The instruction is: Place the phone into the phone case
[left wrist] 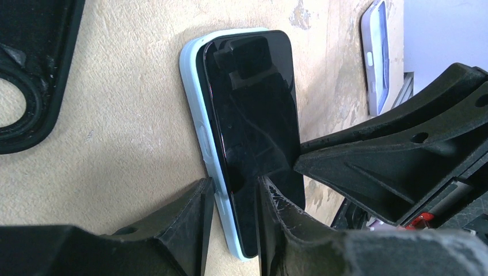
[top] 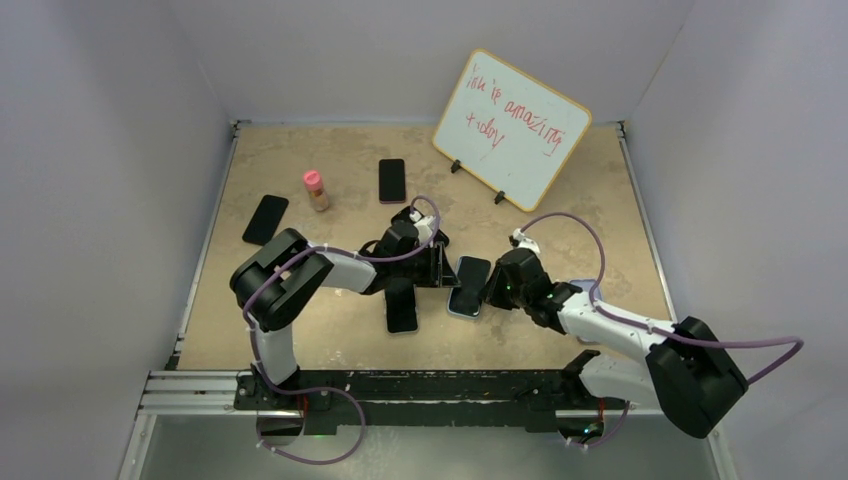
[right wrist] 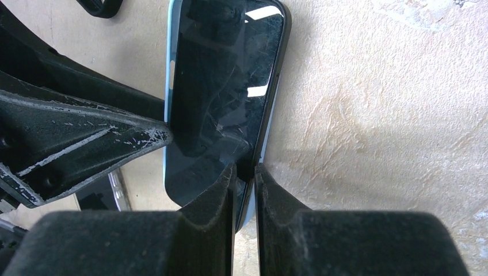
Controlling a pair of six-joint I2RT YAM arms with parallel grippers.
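On your tan bench [top: 560,200], centre frame, one glossy black phone [top: 470,280] sits partly in one pale blue phone case [left wrist: 194,109]. Left fingers [left wrist: 190,221] and right fingers [right wrist: 210,198], each barely apart, pinch the phone's opposite long edges.

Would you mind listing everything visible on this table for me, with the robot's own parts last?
phone: one, black, table centre, resting in the blue case
phone case: one, light blue, under the phone
black case: one, black, just left of the phone
dark slabs: three, black, back centre, back left and just left of the blue case; phone or case unclear
pale case: one, lavender-white, right of the phone
bottle: one, pink cap, back left
whiteboard: one, white, red writing, back right
table: one, tan
left gripper: one, black, pinching phone and case edge
right gripper: one, black, pinching likewise
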